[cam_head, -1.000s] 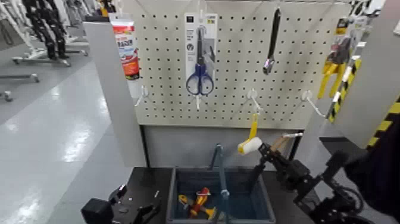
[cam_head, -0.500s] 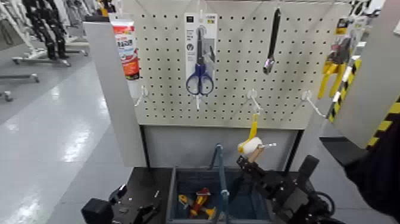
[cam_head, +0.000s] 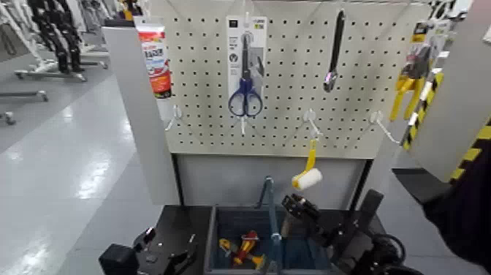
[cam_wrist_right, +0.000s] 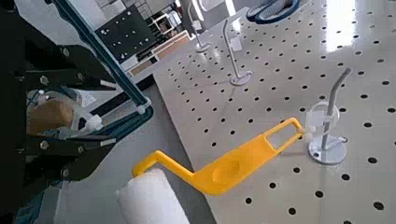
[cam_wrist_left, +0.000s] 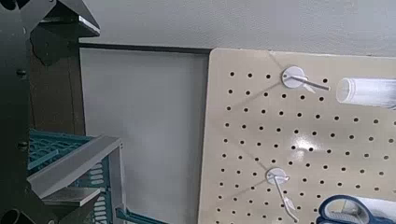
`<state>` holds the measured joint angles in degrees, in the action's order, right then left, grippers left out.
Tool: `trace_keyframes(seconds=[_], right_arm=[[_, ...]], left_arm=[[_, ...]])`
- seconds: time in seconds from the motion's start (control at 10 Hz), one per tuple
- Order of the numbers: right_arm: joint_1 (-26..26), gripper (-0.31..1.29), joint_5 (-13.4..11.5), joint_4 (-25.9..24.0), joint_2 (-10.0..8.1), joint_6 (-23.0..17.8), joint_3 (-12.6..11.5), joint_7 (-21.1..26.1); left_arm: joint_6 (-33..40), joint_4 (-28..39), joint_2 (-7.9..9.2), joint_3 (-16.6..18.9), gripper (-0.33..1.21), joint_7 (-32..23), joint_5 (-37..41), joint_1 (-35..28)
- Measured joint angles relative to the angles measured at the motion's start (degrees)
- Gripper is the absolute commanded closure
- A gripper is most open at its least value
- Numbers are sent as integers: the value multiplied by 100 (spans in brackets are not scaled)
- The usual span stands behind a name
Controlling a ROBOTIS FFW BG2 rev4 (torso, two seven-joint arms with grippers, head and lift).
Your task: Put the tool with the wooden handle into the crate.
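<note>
My right gripper (cam_head: 294,212) is low over the right half of the dark blue-grey crate (cam_head: 216,232), just right of its hoop handle (cam_head: 269,199). In the right wrist view its dark fingers are opening around the trowel's pale wooden handle (cam_wrist_right: 49,116). The green blade is hidden in every view. My left gripper (cam_head: 169,259) rests parked on the black table to the left of the crate.
A red-and-yellow tool (cam_head: 242,249) lies in the crate. The yellow-handled white paint roller (cam_head: 307,176) hangs on the pegboard just above the right gripper and shows close in the right wrist view (cam_wrist_right: 219,170). Blue scissors (cam_head: 245,88) and a dark tool (cam_head: 335,51) hang higher.
My right gripper has moved left and down with the trowel, from beside the paint roller to low over the crate. The left arm has not moved.
</note>
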<state>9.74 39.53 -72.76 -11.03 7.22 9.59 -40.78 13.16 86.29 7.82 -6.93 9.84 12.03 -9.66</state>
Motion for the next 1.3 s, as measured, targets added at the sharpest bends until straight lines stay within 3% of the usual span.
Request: trace_keyframes(seconds=[0.1, 0.2, 0.6, 0.8, 1.3], right_arm=[[-17, 16, -73, -47, -4, 11, -52, -53], [-51, 13, -106, -100, -6, 26, -124, -89], [-237, 14, -209, -350, 29, 71, -333, -45], [-431, 14, -403, -658, 68, 95, -531, 103], [-1345, 13, -2102, -2485, 242, 349, -1203, 1432]], left_arm=[[3, 1, 0, 6, 11, 0, 4, -6], [7, 2, 0, 8, 11, 0, 8, -9], [11, 10, 9, 8, 11, 0, 18, -18], [11, 10, 9, 8, 11, 0, 18, -18], [19, 19, 10, 17, 11, 0, 22, -32]])
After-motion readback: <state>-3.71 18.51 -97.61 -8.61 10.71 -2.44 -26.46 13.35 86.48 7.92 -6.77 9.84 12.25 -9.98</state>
